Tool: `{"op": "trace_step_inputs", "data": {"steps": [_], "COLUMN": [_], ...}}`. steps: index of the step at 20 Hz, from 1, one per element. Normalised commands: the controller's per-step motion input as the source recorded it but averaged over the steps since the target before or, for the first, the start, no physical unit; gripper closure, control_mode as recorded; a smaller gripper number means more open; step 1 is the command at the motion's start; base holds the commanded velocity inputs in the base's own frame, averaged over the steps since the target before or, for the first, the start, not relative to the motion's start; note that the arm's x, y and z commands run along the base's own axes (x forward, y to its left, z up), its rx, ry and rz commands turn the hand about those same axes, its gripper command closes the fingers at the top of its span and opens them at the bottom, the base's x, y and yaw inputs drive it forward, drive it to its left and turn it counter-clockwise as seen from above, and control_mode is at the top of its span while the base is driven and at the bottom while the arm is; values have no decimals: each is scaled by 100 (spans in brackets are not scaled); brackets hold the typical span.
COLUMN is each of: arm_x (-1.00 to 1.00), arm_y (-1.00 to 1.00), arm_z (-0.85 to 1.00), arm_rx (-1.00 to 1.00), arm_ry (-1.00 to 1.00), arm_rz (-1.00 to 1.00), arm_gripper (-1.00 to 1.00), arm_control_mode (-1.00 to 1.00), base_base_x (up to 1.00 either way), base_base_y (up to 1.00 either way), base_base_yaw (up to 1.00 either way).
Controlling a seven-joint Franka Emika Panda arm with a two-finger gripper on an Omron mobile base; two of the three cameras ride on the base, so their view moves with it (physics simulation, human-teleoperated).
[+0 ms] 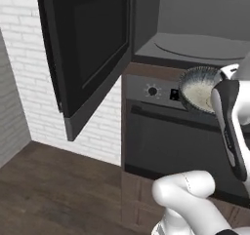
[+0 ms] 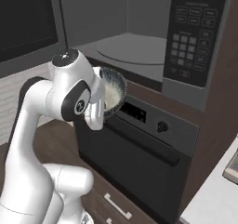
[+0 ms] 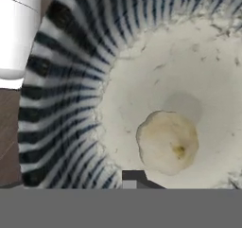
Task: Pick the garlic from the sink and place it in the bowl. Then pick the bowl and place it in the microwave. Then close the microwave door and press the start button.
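Close up from the hand cam: pale cream roundish garlic bulb [image 3: 168, 142] sits on the whitish inside of the round deep bowl w/ dark grey-blue and white striped rim [image 3: 71, 94], near the bottom centre. One dark fingertip [image 3: 134, 179] pokes up at the bowl's inner wall; gripper's [image 2: 103, 102] other finger is hidden, so whether it's clamped on the rim can't be told. From the base cams, white Franka arm holds the bowl [image 1: 197, 88] aloft, tilted, in front of the black oven w/ knob and handle [image 2: 139, 144], just below the built-in dark microwave [image 2: 139, 46]. Beyond, grey cavity and round turntable plate [image 2: 132, 49] lie exposed; large black microwave door w/ dark glass window [image 1: 85, 48] hangs wide open at left, against white brick wall [image 1: 24, 83].
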Motion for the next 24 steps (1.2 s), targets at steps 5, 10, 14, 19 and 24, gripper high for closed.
{"op": "trace_step_inputs", "data": {"steps": [5,10,14,19,24], "arm_x": [0,0,0,0,0], "arm_y": [0,0,0,0,0], "arm_z": [0,0,0,0,0], "arm_rx": [0,0,0,0,0], "arm_ry": [0,0,0,0,0], "arm_rz": [0,0,0,0,0], "arm_gripper": [100,100,100,100,100], "arm_control_mode": [100,100,100,100,100], "base_base_x": [19,-13,-27,-34,-20], "base_base_y": [0,4,24,14,-7], "base_base_yaw": [29,27,14,13,17]}}
